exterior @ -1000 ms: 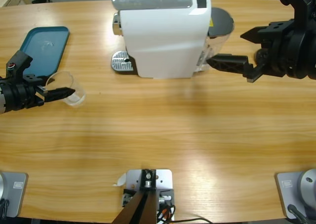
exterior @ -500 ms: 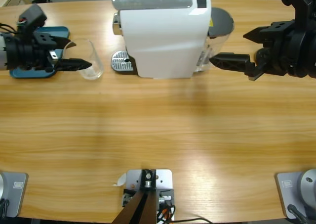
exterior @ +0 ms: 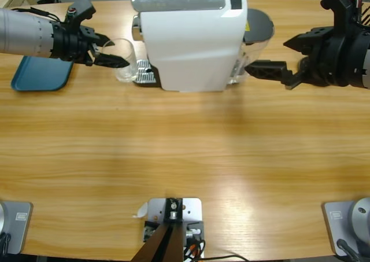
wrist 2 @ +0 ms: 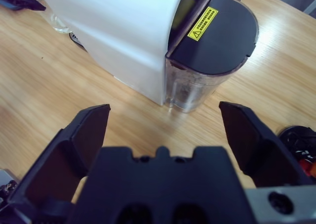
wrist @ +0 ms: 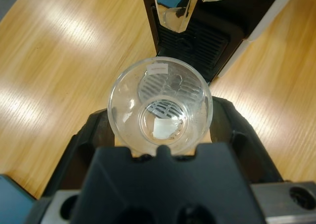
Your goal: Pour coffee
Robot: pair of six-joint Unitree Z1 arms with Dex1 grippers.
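A clear glass cup sits between the jaws of my left gripper, which is shut on it. The cup looks empty, and no coffee shows in any view. It is held at the left edge of the metal drip tray of the white coffee machine. Through the cup's bottom I see the tray's grid, and the shiny spout lies just beyond the cup. My right gripper stands open beside the machine's right end. Its jaws point at the clear water tank and touch nothing.
A blue tray lies at the far left, under the left forearm. The water tank has a dark lid with a yellow warning label. A dark round thing with red in it shows at the right wrist view's edge.
The left gripper has carried the cup from the table's left side, past the blue tray, up to the machine's drip tray. The right gripper has hardly moved.
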